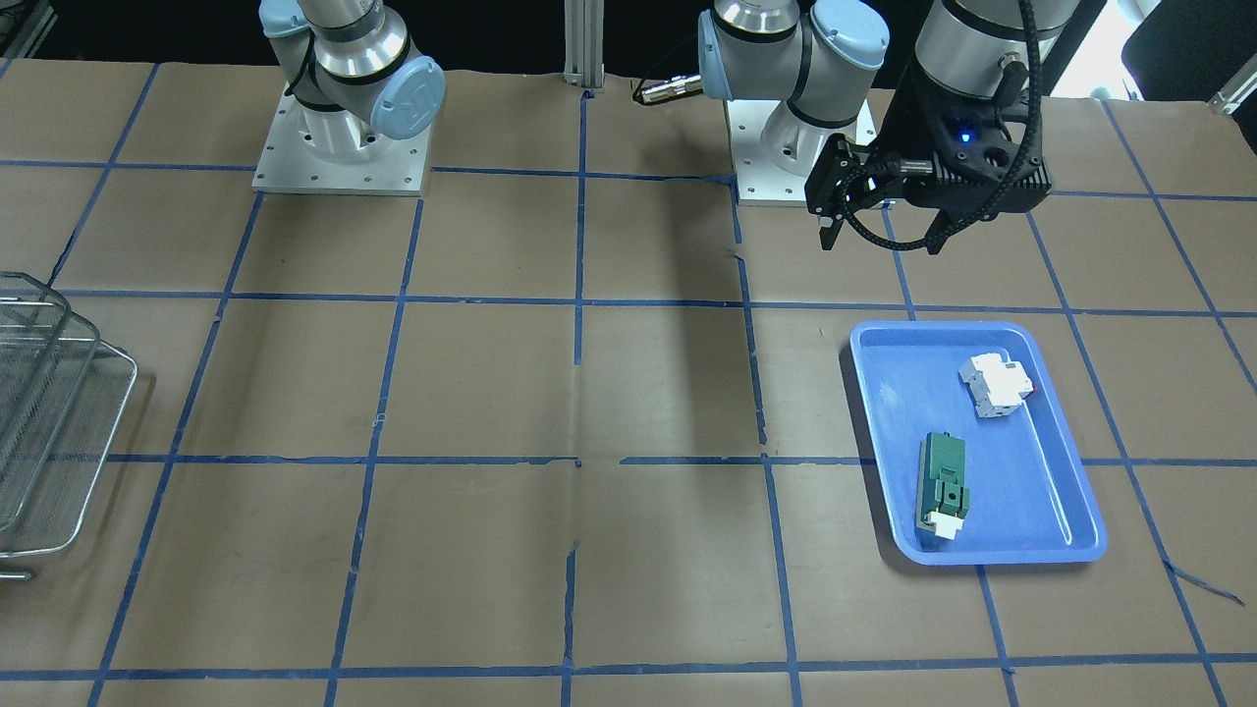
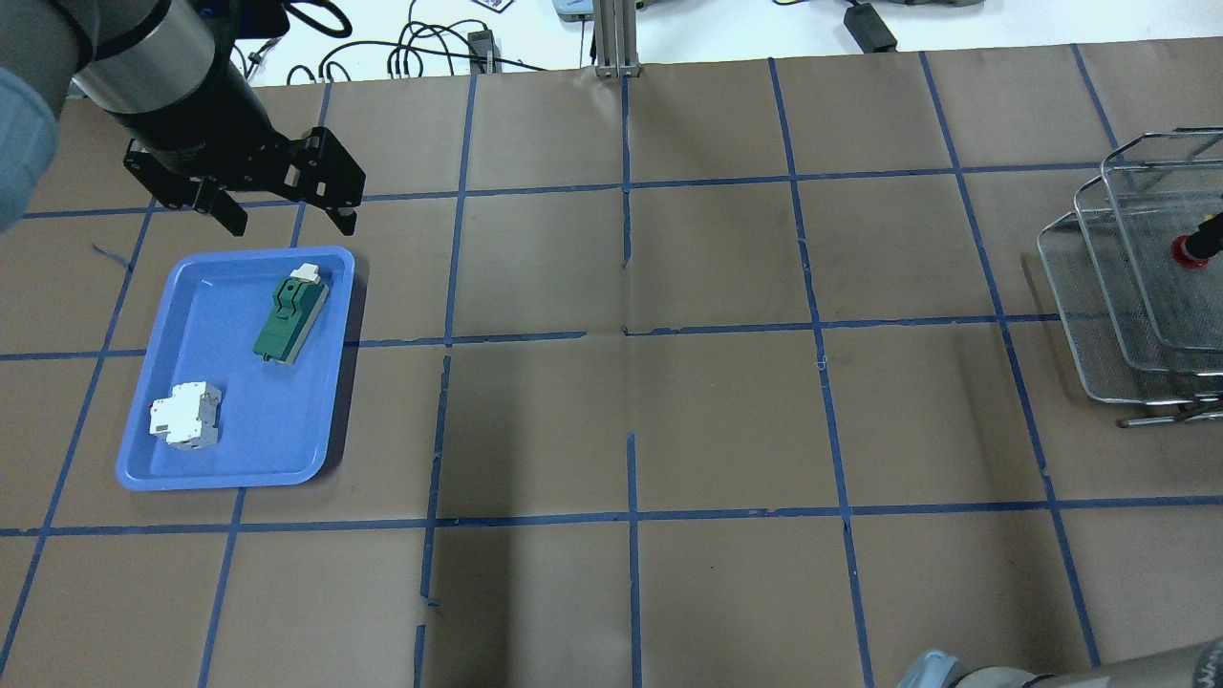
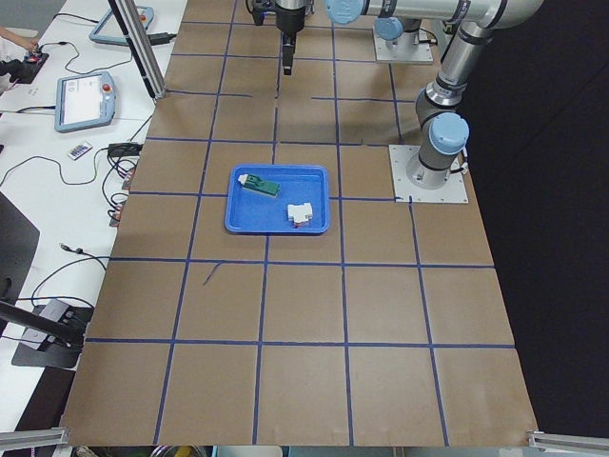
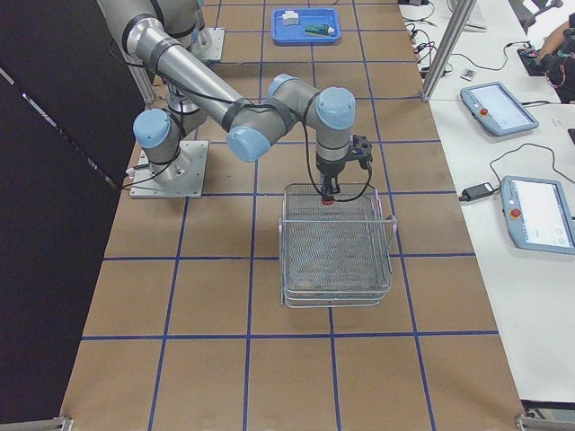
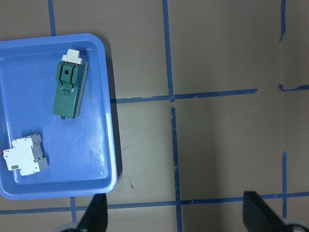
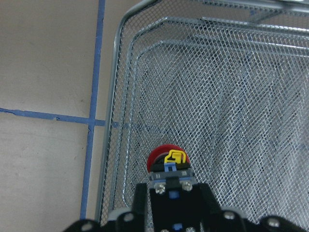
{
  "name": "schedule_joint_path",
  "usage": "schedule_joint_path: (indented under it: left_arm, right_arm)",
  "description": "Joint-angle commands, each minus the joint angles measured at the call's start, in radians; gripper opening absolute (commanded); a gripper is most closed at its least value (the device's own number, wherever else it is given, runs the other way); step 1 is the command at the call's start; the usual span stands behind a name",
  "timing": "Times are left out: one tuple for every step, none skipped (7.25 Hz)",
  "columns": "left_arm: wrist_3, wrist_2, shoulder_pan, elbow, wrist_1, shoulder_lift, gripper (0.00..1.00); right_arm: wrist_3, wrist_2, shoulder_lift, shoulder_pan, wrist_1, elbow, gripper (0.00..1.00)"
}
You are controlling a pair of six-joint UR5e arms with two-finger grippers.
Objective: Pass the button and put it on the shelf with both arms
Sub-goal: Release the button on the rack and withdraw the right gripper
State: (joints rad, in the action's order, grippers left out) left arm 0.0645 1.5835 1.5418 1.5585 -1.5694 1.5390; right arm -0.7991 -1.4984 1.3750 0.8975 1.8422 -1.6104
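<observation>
The button (image 6: 167,159), red cap on a black body, sits between the fingers of my right gripper (image 6: 171,191), which is opening. It hangs just over the end of the silver wire-mesh shelf (image 6: 227,92) nearest the blue tray, cap towards the mesh. The button (image 2: 1188,251) also shows in the overhead view over the shelf (image 2: 1089,315) at the right edge. In the exterior right view the right gripper (image 4: 329,186) points down at the shelf's (image 4: 337,260) end nearest the blue tray. My left gripper (image 2: 289,225) is open and empty, above the table just beyond the blue tray.
A blue plastic tray (image 2: 234,466) on the robot's left holds a green rectangular module (image 2: 291,311) and a white breaker block (image 2: 184,414). An aluminium post (image 2: 616,38) stands at the far table edge. The arm bases (image 1: 339,147) sit at the robot's side.
</observation>
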Motion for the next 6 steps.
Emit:
schedule_joint_path:
  left_arm:
    - [-0.043, 0.003, 0.001, -0.003, -0.014, 0.007, 1.0]
    - [-0.055, -0.002, 0.001, -0.003, -0.017, 0.004, 1.0]
    - [-0.055, -0.002, 0.004, -0.003, -0.017, 0.006, 1.0]
    - [-0.055, -0.002, 0.004, -0.003, -0.017, 0.004, 1.0]
    - [-0.057, -0.005, 0.004, -0.003, -0.015, 0.004, 1.0]
    - [-0.057, -0.004, 0.006, -0.002, -0.017, 0.004, 1.0]
  right_arm:
    - [0.003, 0.003, 0.004, 0.001, -0.003, 0.007, 0.93]
    - [0.011, 0.001, 0.016, 0.009, -0.011, 0.012, 0.95]
    - [0.021, 0.004, 0.06, 0.02, -0.046, 0.012, 0.95]
    - [0.1, 0.0, 0.122, 0.088, -0.092, 0.012, 0.95]
    - [0.25, -0.011, 0.166, 0.192, -0.134, 0.012, 0.95]
    - [0.356, -0.013, 0.203, 0.296, -0.135, 0.012, 0.96]
